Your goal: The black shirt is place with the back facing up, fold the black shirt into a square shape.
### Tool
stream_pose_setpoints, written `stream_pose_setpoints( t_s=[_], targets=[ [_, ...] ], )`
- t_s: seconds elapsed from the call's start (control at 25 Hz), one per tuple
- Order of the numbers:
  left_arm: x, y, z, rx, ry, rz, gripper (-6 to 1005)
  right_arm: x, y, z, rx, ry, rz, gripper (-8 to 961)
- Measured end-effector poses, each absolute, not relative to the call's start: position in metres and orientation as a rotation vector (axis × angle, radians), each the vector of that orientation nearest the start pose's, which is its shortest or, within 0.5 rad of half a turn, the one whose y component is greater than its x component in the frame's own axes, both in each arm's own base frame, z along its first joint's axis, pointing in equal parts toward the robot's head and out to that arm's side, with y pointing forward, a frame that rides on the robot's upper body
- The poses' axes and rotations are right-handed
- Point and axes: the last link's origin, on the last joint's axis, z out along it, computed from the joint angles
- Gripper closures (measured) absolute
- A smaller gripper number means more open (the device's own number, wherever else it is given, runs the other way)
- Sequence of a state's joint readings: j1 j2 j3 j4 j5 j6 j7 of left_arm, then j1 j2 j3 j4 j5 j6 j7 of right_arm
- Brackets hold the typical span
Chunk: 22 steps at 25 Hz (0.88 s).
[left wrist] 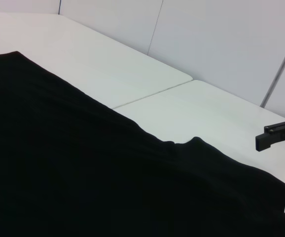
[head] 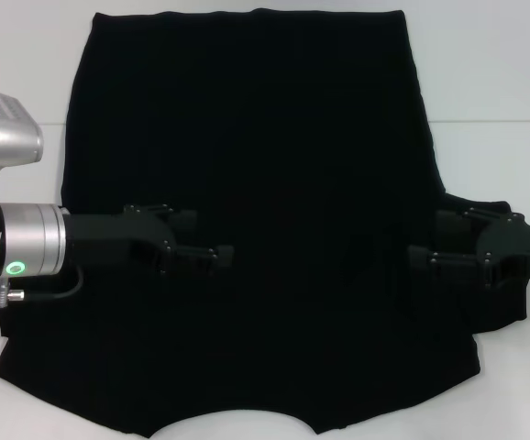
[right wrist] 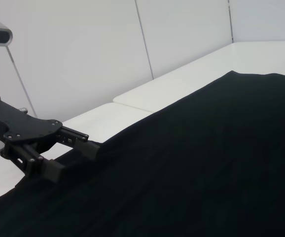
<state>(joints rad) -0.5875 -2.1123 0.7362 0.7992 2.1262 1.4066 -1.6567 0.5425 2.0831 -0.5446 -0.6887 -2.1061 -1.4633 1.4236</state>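
Cloth is lying flat on the white table: the black shirt, soft and limp. Both claws are hovering over its sides, left gripper spread, right gripper seemingly spread. Pinching side hems looks best.

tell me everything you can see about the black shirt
The black shirt is plain soft cloth, spread nearly flat on the white table, no lettering showing. Its hem lies far from the robot, its curved neckline at the near edge. The left end effector and right end effector hover over its sleeve areas, not touching it.
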Motion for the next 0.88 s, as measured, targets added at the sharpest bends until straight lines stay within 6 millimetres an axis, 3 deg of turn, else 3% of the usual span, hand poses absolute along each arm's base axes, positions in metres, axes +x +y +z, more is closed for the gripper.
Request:
stream_pose_setpoints(
  t_s=[0.72,0.88],
  targets=[
    [-0.2477,0.3639,0.0007,-2.653,-0.795,-0.482,49,0.2798,0.3481,0.0157,-2.573,0.713,0.602,60],
    [-0.2501,0.3662,0.0072,-2.605,-0.854,-0.514,50,0.2792,0.3511,0.0193,-2.54,0.779,0.626,61]
  ],
)
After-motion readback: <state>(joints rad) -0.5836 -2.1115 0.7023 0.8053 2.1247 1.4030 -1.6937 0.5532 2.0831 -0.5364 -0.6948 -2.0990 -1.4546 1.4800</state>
